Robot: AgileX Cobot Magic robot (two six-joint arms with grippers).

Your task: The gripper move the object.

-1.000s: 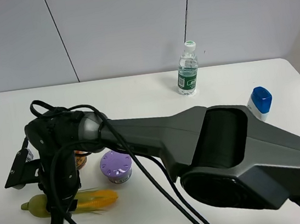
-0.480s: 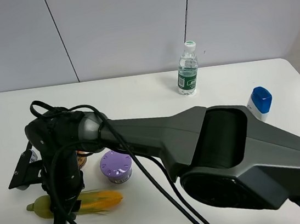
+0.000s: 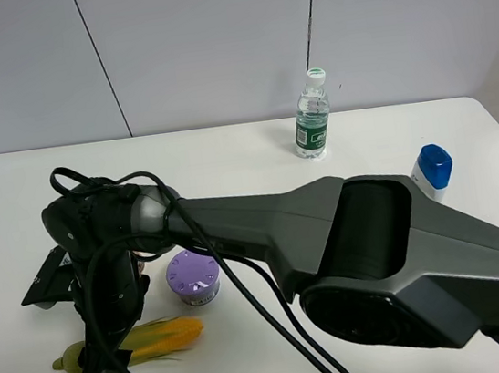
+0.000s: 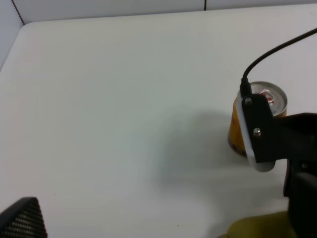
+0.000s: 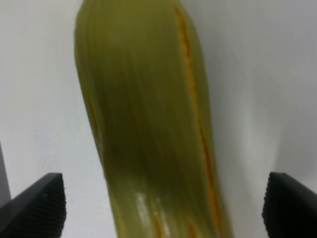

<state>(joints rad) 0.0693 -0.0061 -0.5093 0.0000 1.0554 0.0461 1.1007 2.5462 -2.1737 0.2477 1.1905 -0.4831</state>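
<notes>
The right gripper (image 3: 100, 361) straddles the ear of corn (image 3: 164, 338) at the white table's (image 3: 255, 158) front left, jaws spread, fingertips (image 5: 37, 203) clear of the husk. Nearby stand a lidded purple jar (image 3: 193, 277) (contents hidden) and an orange can (image 4: 257, 124). The left gripper (image 4: 20, 218) is parted wide.

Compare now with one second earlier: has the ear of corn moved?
Yes. The corn has shifted nearer the camera and slightly right, farther from the purple jar, which stayed put.

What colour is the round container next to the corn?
The round container is purple, clearest in the exterior high view.
</notes>
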